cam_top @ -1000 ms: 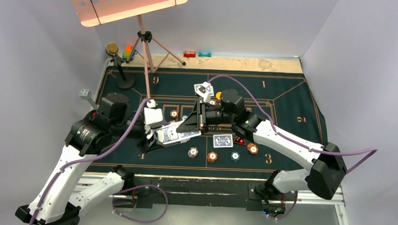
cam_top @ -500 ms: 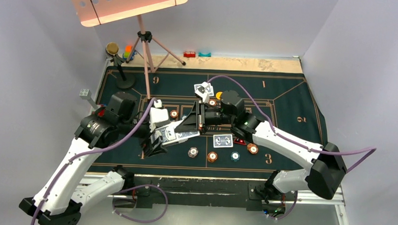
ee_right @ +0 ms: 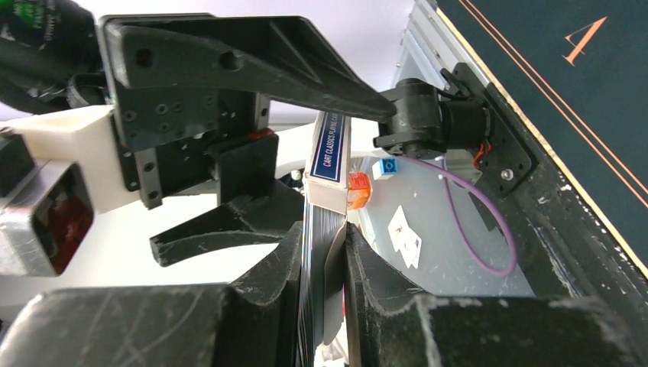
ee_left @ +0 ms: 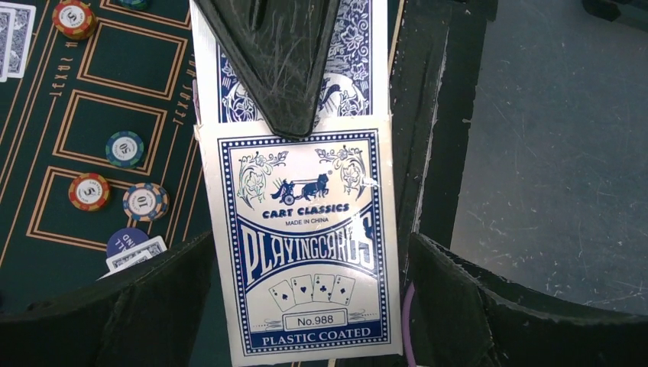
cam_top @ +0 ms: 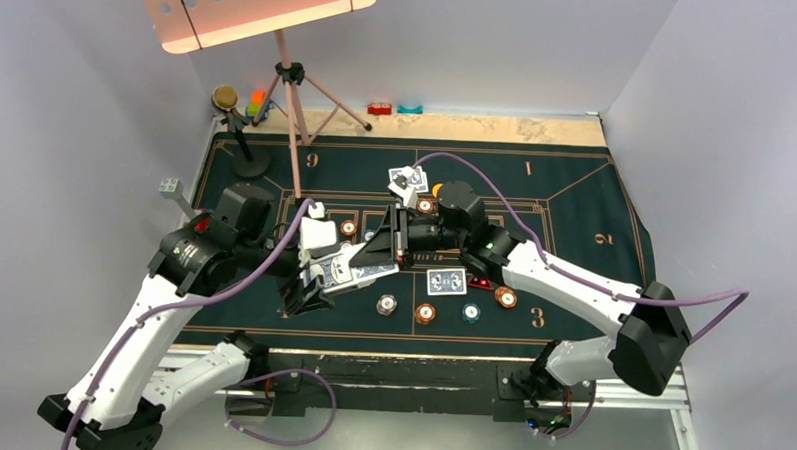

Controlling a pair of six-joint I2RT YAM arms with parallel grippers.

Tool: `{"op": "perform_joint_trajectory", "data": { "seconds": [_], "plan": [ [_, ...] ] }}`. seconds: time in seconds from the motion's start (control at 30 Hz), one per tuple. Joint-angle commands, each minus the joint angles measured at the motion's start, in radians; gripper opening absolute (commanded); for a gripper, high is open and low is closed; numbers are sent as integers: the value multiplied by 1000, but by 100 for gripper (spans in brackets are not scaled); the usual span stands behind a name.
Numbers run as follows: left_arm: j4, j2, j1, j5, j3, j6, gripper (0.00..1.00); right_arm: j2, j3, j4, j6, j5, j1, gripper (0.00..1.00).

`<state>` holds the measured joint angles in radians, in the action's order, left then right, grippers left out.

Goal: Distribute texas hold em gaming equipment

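Note:
A blue-and-white playing-card box hangs over the green mat, with the deck partly slid out of it. My right gripper is shut on the deck's edge; its black finger lies across the cards. My left gripper is open, its fingers standing apart on either side of the box without touching it. From above, the box sits between the left gripper and the right gripper. Poker chips and dealt cards lie on the mat, beside a red triangular marker.
A tripod music stand and a round-based stand rise at the back left beside stacked toy blocks. Red and teal blocks sit at the far edge. More cards lie behind the right wrist.
My left gripper has let go of the card box and spread wide, after the left arm shifted slightly right. The right gripper keeps its hold on the deck.

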<state>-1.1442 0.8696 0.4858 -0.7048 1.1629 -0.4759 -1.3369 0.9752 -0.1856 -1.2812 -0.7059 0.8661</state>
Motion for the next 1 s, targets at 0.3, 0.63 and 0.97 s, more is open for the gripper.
{"op": "perform_joint_trajectory", "data": {
  "seconds": [0.3, 0.63, 0.97],
  "plan": [
    [-1, 3, 21, -36, 6, -82, 98, -8, 86, 50, 47, -9, 11, 0],
    [2, 40, 24, -17, 37, -71, 63, -21, 97, 63, 45, -6, 13, 0],
    [26, -11, 24, 25, -5, -29, 37, 4, 100, 138, 69, -5, 3, 28]
  ]
}}
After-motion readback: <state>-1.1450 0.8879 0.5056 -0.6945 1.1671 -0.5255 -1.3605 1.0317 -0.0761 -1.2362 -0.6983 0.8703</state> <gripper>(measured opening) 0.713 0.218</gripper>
